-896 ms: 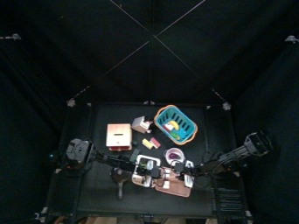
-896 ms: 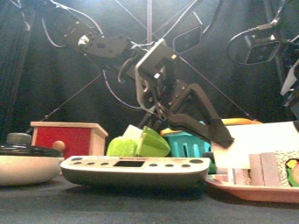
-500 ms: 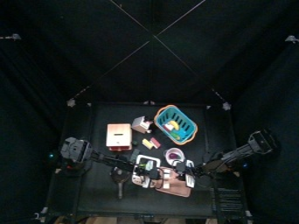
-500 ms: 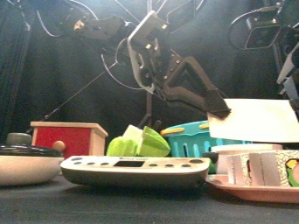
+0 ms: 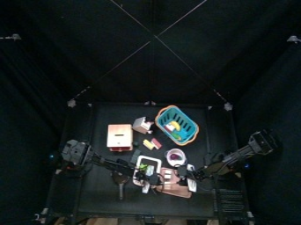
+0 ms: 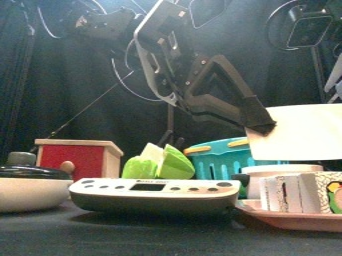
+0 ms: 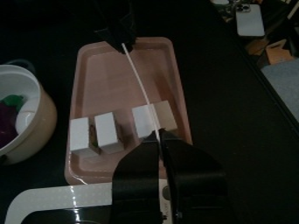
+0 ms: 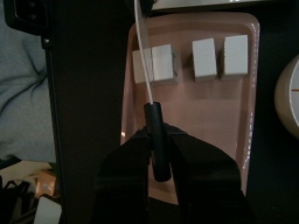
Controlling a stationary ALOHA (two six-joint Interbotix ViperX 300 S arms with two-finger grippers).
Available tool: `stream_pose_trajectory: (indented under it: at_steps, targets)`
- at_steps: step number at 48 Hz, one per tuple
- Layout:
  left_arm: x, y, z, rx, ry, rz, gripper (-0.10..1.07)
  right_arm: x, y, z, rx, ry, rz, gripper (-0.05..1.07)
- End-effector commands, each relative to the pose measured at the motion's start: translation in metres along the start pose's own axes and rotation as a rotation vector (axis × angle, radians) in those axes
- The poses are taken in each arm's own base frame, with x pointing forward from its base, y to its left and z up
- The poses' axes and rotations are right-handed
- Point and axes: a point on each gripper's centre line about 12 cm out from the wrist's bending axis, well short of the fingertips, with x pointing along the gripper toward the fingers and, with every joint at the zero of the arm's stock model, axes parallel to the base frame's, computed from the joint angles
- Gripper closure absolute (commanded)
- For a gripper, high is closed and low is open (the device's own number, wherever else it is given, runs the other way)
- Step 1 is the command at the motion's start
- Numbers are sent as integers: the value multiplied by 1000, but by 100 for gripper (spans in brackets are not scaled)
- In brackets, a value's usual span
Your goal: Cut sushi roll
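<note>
A pink tray holds several white sushi pieces in a row; they also show in the right wrist view and low at the right of the front view. A knife with a broad white blade hangs level above them. My right gripper is shut on its black handle. My left gripper is shut on the blade's other end. From above the blade shows edge-on as a thin white line, over the pieces and clear of them.
A white bowl stands behind the tray. A white scale lies left of the tray. A teal basket, a red box and a lidded grey bowl stand farther back and left. The table's front edge runs close beside the tray.
The knife has risen, level, from close over the tray to well above the sushi pieces, with both grippers still on it.
</note>
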Motion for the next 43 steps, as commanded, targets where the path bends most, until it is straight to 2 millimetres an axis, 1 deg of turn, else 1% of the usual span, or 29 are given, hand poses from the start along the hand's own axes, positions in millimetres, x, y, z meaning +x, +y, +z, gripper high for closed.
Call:
stream_pose_trajectory:
  at_steps: [1,10,29,43]
  targets:
    - [-1,-10,19,11,-62,-17,69,-2,5,11,15,-33,19,61]
    - [3,-8,12,-4,-47,-13,69,2,4,9,17,-17,9,61]
    - [7,-6,6,-14,-31,-8,69,4,0,5,21,-6,-2,61]
    - [11,-5,0,-24,-16,-6,69,10,-2,1,21,14,-17,61]
